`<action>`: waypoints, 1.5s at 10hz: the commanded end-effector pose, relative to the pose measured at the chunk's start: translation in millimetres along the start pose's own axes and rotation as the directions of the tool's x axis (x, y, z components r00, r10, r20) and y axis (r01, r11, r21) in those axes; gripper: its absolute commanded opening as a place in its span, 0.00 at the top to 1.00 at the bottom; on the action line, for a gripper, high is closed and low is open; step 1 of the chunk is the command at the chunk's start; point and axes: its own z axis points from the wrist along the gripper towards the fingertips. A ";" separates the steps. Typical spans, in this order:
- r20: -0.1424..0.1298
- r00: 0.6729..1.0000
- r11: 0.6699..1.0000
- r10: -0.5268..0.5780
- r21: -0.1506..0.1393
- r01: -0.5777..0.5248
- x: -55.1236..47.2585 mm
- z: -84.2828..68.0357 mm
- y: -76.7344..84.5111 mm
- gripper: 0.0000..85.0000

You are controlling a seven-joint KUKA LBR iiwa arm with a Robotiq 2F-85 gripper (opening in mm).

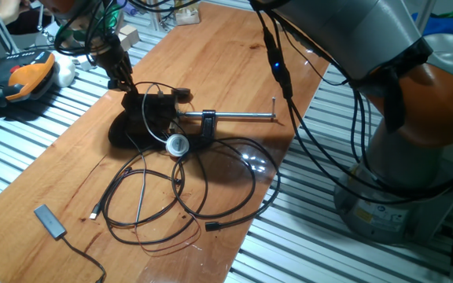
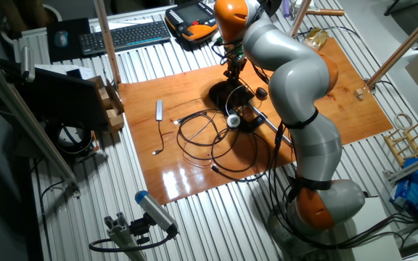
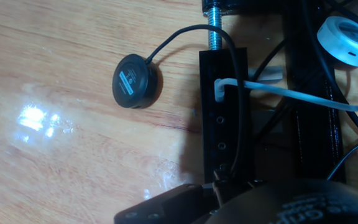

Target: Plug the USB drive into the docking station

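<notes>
Looking down the hand view, I am seeing the gripper [image 3: 219,198] hanging right over the near end of the dock [image 3: 211,127]. A small dark stub, which I am taking to be the drive [image 3: 219,178], is sitting at the fingertips, touching or almost touching that end. The view is dark and blurred there, but the claw is clenched on it.

I am judging the drive to be light, stiff and smooth-shelled. It is so short that there is little to pinch. I am wanting the pads on its flat sides, at the back end, leaving the metal plug free. A loose pinch is likely letting it swivel once it meets the port.

The dock is held in a clamp above the table [image 3: 55,143], its long axis running away from the hand toward the clamp screw [image 3: 214,12]. A white cable [image 3: 291,94] is already plugged into its face. The drive's own axis is too small for me to read. I am guessing it is pointing down at the port face.
</notes>
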 end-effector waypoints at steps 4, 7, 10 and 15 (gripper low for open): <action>0.007 1.000 1.000 0.002 0.013 -0.002 -0.4 -0.4 -0.6 1.00; 0.010 1.000 1.000 -0.002 0.018 0.002 -0.8 -0.9 -0.7 1.00; 0.008 1.000 1.000 -0.008 0.017 0.008 -1.5 -4.9 -0.9 1.00; 0.009 1.000 1.000 -0.019 0.021 0.019 -1.8 -7.1 -1.1 1.00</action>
